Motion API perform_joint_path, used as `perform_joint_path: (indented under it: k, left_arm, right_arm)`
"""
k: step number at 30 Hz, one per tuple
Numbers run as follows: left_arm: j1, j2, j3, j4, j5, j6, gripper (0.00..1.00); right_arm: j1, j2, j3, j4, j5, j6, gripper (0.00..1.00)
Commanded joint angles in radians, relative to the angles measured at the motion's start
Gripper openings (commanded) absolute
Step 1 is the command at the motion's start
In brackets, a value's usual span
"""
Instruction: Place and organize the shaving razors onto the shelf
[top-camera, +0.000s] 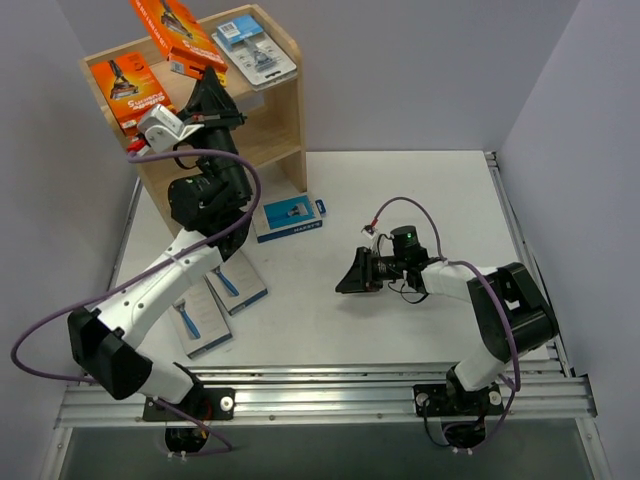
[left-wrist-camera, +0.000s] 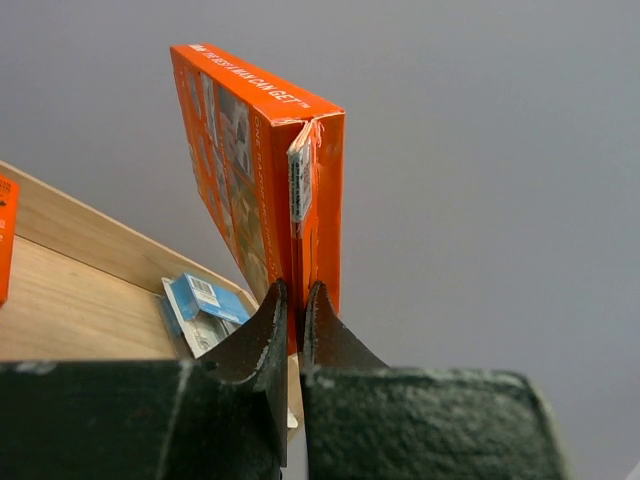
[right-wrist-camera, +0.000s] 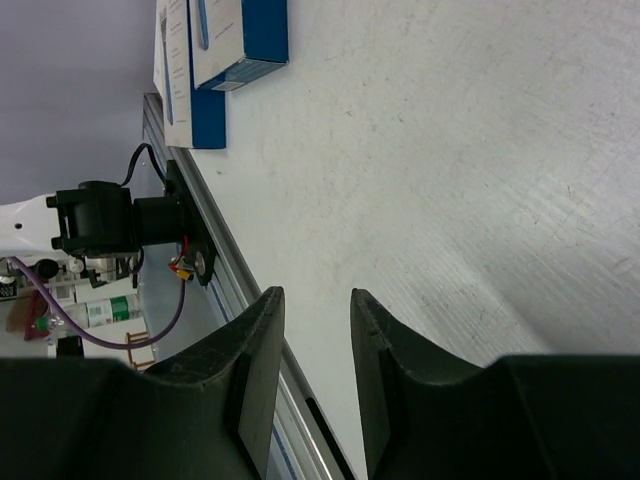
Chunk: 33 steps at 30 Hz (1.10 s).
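- Pinching of orange box (left-wrist-camera: 255, 170) by left gripper (left-wrist-camera: 296, 295) is seen: jaws pressed onto its lower edge, box held upright over shelf (top-camera: 288, 110) top.
- Right gripper (right-wrist-camera: 312, 300): jaws slightly apart, empty, low over table (top-camera: 420, 190).
- Orange pack (top-camera: 128, 88) & blister pack (top-camera: 255, 48) are laid flat on top tier; grey-blue boxes (top-camera: 290, 215) lie on table.
- Handling est.: carton judged light, stiff, thin-walled, crushable; end flap looks torn. Edge grip near mid-length is advised.

Orange razor box (left-wrist-camera: 240, 170) upright between tight jaws, above shelf (left-wrist-camera: 70, 300).
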Motion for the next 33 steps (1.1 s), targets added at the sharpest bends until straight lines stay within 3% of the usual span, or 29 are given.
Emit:
perform_joint_path:
  k: [1, 14, 33]
  left_arm:
    - [0.026, 0.034, 0.080, 0.130, -0.016, -0.111, 0.02]
    - [0.089, 0.171, 0.037, 0.213, -0.055, -0.321, 0.02]
    - [0.108, 0.269, -0.060, 0.391, -0.101, -0.372, 0.02]
  right_arm:
    - [0.005, -0.025, 0.017, -0.062, -0.005, -0.035, 0.29]
    - [0.012, 0.013, 0.000, -0.077, -0.005, -0.060, 0.29]
    - [0.032, 0.030, -0.016, -0.081, 0.009, -0.071, 0.30]
